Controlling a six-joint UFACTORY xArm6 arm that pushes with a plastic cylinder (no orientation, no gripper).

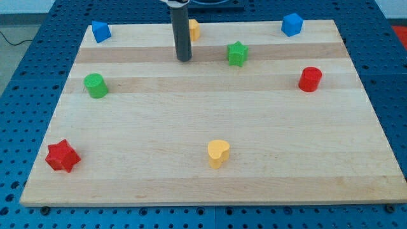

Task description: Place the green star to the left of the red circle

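The green star (237, 53) lies on the wooden board near the view's top, right of centre. The red circle (310, 79), a short red cylinder, stands near the board's right edge, to the right of and slightly below the star. My tip (184, 59) is the lower end of the dark rod and rests on the board to the left of the green star, with a gap between them. The rod partly hides a yellow block (193, 29) behind it.
A blue block (101, 31) sits at the top left corner and a blue cube (292, 24) at the top right. A green cylinder (96, 85) is at the left, a red star (62, 156) at the bottom left, a yellow heart (218, 153) at bottom centre.
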